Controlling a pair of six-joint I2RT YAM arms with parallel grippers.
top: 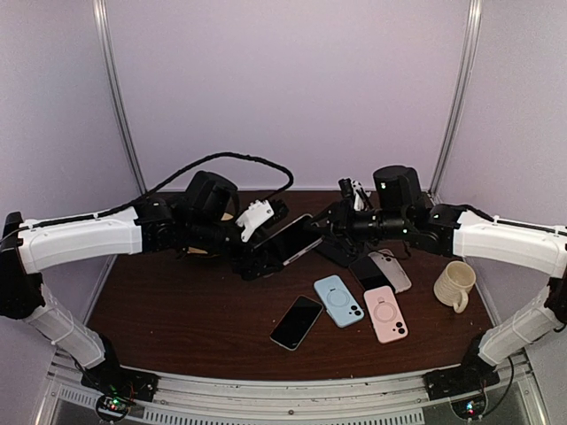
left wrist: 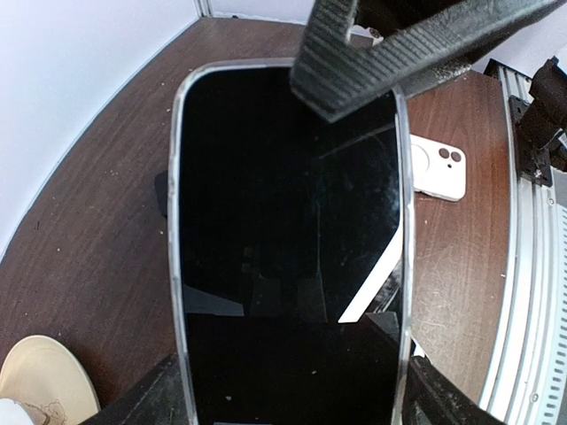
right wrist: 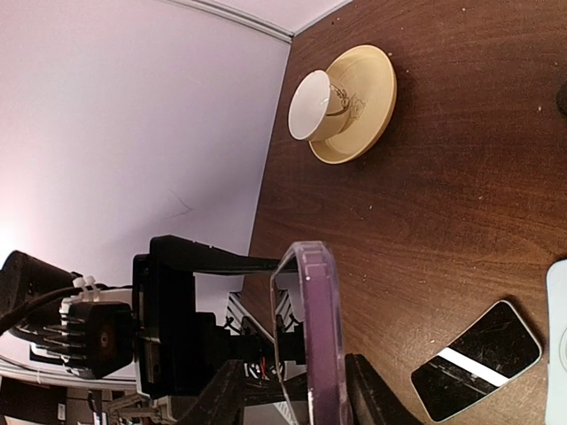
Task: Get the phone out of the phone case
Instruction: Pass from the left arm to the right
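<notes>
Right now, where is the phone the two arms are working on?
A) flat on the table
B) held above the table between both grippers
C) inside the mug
B: the phone hangs above the table, with the left gripper at one end and the right gripper at the other.

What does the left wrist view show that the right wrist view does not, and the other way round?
Left wrist only: the held phone seen face-on, its dark screen filling the frame, and a pale case lying flat on the table. Right wrist only: the held phone seen edge-on, showing its purple case, and a loose black phone on the table. Both: the held phone, the cream saucer and the brown table.
</notes>
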